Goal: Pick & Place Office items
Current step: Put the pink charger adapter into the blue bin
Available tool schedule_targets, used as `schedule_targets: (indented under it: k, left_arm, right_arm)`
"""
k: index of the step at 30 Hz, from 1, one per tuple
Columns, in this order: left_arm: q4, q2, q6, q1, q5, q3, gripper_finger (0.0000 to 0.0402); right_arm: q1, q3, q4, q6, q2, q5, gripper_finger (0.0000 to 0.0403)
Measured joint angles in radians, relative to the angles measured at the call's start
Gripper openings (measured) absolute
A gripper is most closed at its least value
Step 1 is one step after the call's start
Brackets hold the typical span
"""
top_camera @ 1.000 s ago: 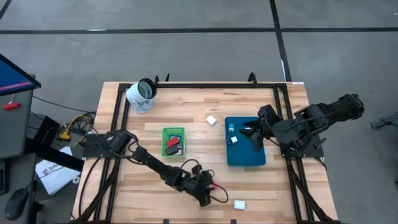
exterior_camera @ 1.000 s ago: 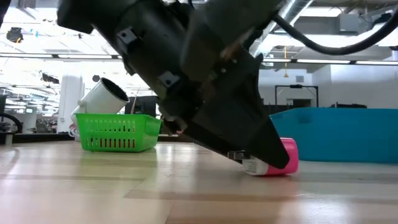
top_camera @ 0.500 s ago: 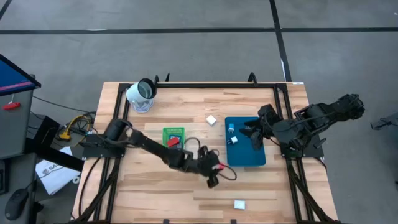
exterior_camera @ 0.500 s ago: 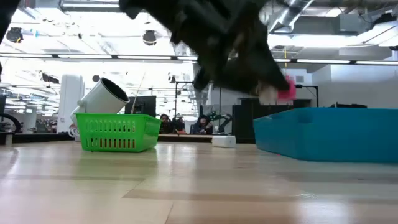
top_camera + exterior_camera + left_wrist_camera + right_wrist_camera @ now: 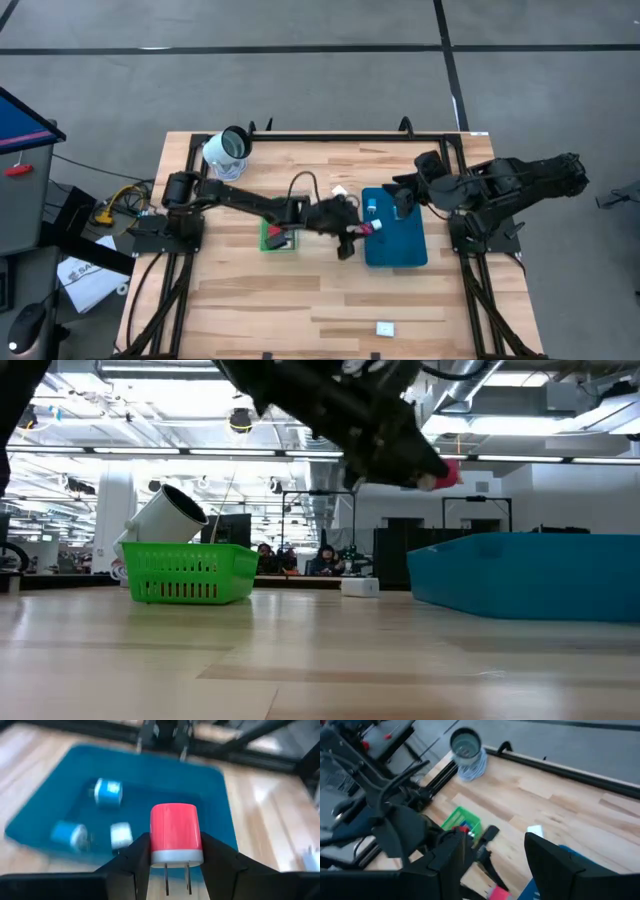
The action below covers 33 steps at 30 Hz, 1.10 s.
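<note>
Charger (image 5: pixel 175 834) pinched sidewise in left gripper (image 5: pixel 175 851), centre frame, above blue tray (image 5: pixel 210 785).
I judge it light, rigid, slippery; right gripper (image 5: pixel 492 857) part open, moving.

A robotics lab or open workshop hall is shown. A wooden slatted table (image 5: pixel 300 290) is mounted in a black metal frame (image 5: pixel 330 135) on a grey concrete floor (image 5: pixel 300 60) marked with dark lines. In the low view, ceiling lights (image 5: pixel 240 420), exposed ducts (image 5: pixel 500 375), other workstations and seated people (image 5: pixel 325 558) are seen behind the table.
</note>
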Motion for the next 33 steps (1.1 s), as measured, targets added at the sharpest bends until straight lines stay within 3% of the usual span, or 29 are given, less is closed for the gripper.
schedule_targets:
  k: [7, 12, 19, 29, 33]
  left_arm:
    - [0.059, 0.058, 0.044, 0.122, 0.121, 0.026, 0.013]
    - [0.062, 0.149, 0.063, 0.159, 0.2, 0.123, 0.013]
    - [0.017, 0.263, 0.093, 0.163, 0.184, 0.287, 0.013]
    - [-0.027, 0.301, 0.093, 0.191, 0.206, 0.314, 0.0131]
    - [-0.024, 0.301, 0.092, 0.195, 0.21, 0.314, 0.0177]
  right_arm:
    - [-0.056, 0.0, 0.018, 0.009, 0.0, 0.037, 0.0198]
    - [-0.081, 0.0, 0.022, -0.003, 0.001, 0.037, 0.0198]
    - [-0.112, 0.0, 0.037, -0.027, 0.001, 0.021, 0.0198]
    - [-0.119, 0.0, 0.038, -0.047, 0.001, 0.017, 0.0198]
    - [-0.119, 0.0, 0.041, -0.055, 0.001, 0.017, 0.0198]
